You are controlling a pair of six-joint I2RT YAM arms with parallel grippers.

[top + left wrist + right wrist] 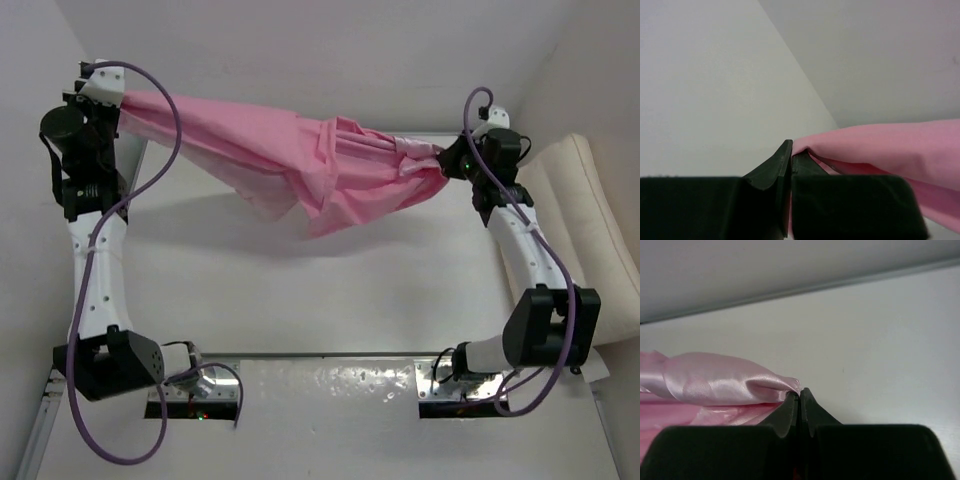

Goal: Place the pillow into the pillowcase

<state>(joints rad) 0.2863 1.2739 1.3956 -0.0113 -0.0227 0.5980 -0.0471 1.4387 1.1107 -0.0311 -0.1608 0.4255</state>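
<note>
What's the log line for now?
left fingers: shut on pillowcase | right fingers: same | pillowcase: stretched between them | pillow: right side, not inserted

White table (330, 290) under pale walls (300, 50) — glossy speckled panel (330, 400) at its near edge

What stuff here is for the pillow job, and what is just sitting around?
For the job:
pink pillowcase, hanging between the two arms
cream pillow, off to the right
left gripper and right gripper, each pinching an end of the pillowcase

Just there:
table
back wall
</note>
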